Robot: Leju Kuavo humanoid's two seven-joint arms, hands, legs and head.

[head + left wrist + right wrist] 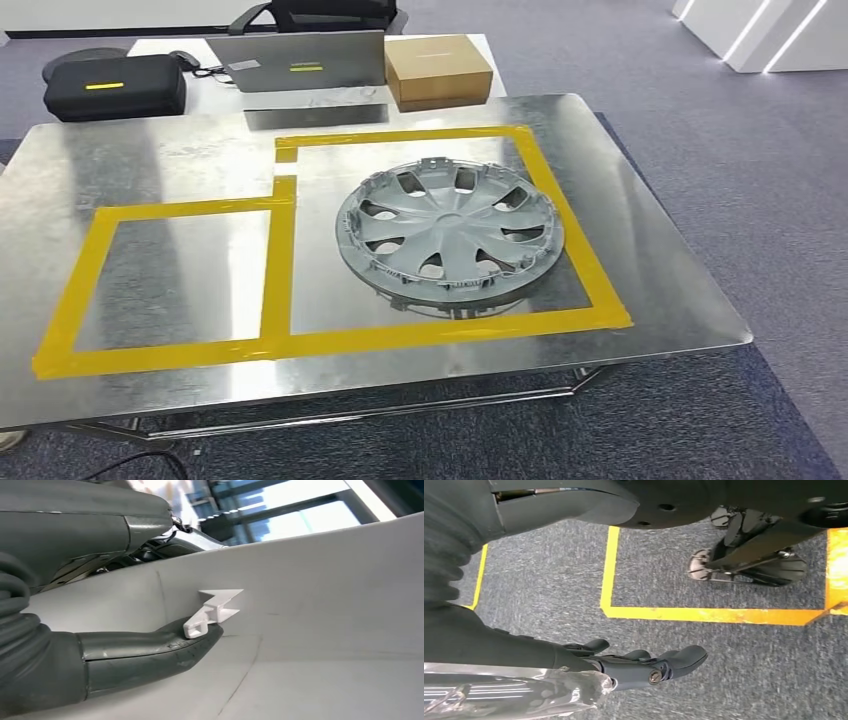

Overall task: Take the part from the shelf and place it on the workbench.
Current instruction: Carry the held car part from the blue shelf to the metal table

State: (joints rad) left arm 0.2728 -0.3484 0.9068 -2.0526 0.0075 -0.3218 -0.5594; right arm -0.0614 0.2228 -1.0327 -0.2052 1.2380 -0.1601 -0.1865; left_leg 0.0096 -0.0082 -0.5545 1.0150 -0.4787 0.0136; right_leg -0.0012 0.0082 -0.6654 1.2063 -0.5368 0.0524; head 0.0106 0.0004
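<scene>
Left robot hand [150, 652] rests against a big white curved part [325, 630]. Its thick grey thumb [165, 650] lies along the white face, and the tip touches a small white clip [212, 611] that sticks out of the part. The other fingers are hidden up near the part's edge, so I cannot tell if this robot hand grips the part or only leans on it.

Right robot hand [644, 665] hangs low over a grey carpet floor [749, 670]. Its dark fingers [684, 657] are stretched out and hold nothing. Yellow tape lines [704, 614] run across the floor near it.

From the head view, a shiny metal worktop [150, 160] stands in front. Yellow tape [280, 260] marks two boxes on it, a small one on the left and a big one on the right. A grey wheel cover [450, 232] lies flat inside the big box, near its right side. Behind the worktop there is a white desk [160, 46] with a black case [115, 87], a grey laptop [300, 62] and a brown cardboard box [438, 70].
</scene>
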